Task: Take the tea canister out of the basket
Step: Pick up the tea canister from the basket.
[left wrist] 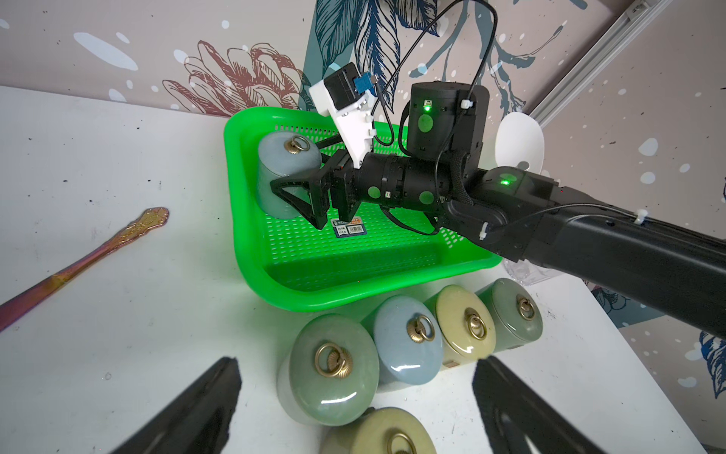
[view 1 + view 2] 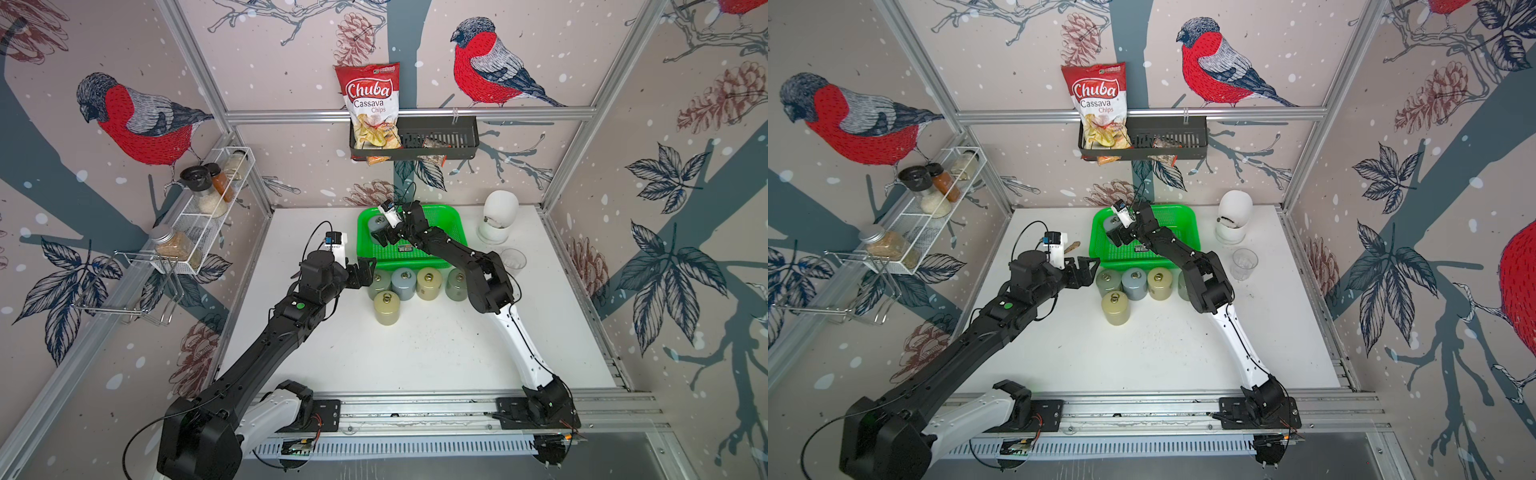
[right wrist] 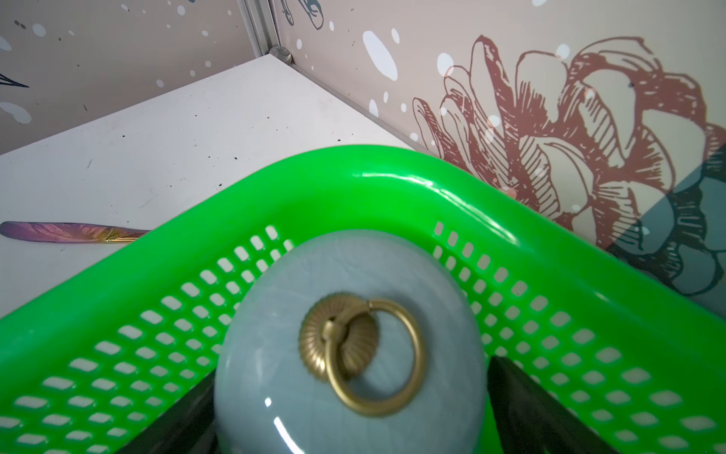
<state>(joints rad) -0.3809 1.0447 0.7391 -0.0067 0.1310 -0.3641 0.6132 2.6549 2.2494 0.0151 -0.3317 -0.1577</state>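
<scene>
My left gripper (image 2: 369,272) hangs spread wide and empty outside the bright green perforated plastic basket (image 1: 334,302), above a cluster of green, blue and yellow lidded ceramic jars (image 1: 406,342). The pale blue-grey round ceramic tea canister (image 1: 283,165), brass ring on its lid, stands upright in a corner of that basket, well ahead of that hand. My right gripper (image 3: 353,369) is the nearer: its jaws are fully apart, one finger on each side of the canister's body, which sits straight ahead between them. Whether they touch it I cannot tell; I judge nothing is gripped yet. Closing comes next, then lifting straight up along its axis.
</scene>
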